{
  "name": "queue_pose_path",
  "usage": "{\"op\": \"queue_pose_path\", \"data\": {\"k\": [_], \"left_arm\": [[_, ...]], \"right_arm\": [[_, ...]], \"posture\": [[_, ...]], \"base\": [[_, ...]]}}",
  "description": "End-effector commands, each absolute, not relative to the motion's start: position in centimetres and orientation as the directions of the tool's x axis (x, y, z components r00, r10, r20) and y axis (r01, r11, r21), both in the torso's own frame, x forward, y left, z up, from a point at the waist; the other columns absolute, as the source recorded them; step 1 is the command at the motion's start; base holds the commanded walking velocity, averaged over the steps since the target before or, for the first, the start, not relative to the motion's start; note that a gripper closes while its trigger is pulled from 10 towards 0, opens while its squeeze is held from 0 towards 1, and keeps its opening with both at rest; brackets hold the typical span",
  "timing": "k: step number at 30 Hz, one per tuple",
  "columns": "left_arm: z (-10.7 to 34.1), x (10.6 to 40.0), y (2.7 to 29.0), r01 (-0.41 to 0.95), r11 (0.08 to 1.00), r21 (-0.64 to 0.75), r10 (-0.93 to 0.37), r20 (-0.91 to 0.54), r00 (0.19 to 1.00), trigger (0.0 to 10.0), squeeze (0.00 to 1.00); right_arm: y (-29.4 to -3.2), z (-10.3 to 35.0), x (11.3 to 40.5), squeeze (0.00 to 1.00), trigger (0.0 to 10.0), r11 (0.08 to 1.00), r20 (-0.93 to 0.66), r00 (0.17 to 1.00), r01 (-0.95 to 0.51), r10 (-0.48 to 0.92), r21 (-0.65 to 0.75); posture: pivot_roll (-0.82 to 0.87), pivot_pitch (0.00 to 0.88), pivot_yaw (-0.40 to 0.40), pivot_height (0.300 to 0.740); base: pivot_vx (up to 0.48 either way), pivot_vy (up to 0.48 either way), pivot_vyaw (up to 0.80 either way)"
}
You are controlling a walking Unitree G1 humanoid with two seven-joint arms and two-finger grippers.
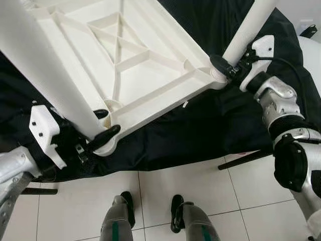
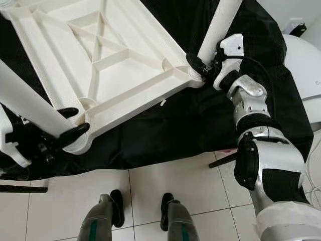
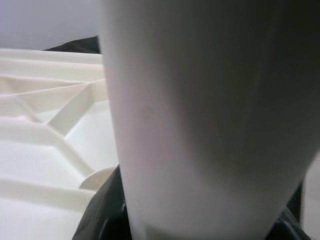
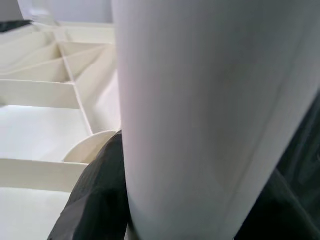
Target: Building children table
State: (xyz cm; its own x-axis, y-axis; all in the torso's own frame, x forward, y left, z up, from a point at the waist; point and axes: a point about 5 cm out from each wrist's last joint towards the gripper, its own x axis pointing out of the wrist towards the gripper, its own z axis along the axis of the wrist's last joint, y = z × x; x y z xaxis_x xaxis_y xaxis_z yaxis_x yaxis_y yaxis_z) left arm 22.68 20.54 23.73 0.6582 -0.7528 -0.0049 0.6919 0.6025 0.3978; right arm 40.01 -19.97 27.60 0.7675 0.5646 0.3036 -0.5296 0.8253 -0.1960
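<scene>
Big black cloth (image 1: 210,125) draped over a raised surface, white tile floor (image 1: 165,191) below. On the cloth, upside down, a white plastic tabletop (image 1: 125,60) with its ribbed underside showing. Two white tube legs standing in the near corner sockets: left leg (image 1: 45,75) at the near-left corner, right leg (image 1: 251,27) at the near-right one. Left gripper (image 1: 103,128) clamped round the left leg right by its socket, black fingers (image 1: 108,133) hugging either side. Right gripper (image 1: 225,66) pinching the right leg the same way, just above its socket. Down at the bottom, robot's own feet (image 1: 150,208) on the tiles.
</scene>
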Motion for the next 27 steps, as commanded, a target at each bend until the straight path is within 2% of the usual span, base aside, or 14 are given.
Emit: {"op": "queue_pose_path", "data": {"k": [1,16,21,27], "left_arm": [[19.3,23.7,23.6,0.605,0.726,0.327,-0.569,-0.207,0.796,10.0,0.00],[19.0,25.5,23.7,0.546,0.773,0.324,-0.536,-0.127,0.834,10.0,0.00],[18.7,26.6,23.7,0.432,0.866,0.254,-0.439,-0.031,0.898,10.0,0.00],[17.7,26.7,23.1,0.369,0.911,0.186,-0.375,-0.001,0.927,10.0,0.00]], "right_arm": [[-21.0,25.3,39.7,0.00,10.0,0.838,0.268,0.795,-0.534,0.544,-0.115],[-20.7,22.3,38.1,0.00,10.0,0.860,0.339,0.796,-0.502,0.502,-0.096],[-19.4,21.2,36.9,0.00,10.0,0.899,0.373,0.823,-0.431,0.428,-0.079],[-18.5,19.6,35.5,0.00,10.0,0.930,0.346,0.868,-0.363,0.357,-0.049]], "posture": [[0.00,0.368,-0.024,0.740],[-0.02,0.316,-0.027,0.740],[-0.03,0.308,-0.022,0.740],[-0.03,0.298,-0.015,0.740]], "base": [[0.000,0.000,0.00],[0.000,0.000,0.00],[0.000,0.000,0.00],[0.000,0.000,0.00]]}}
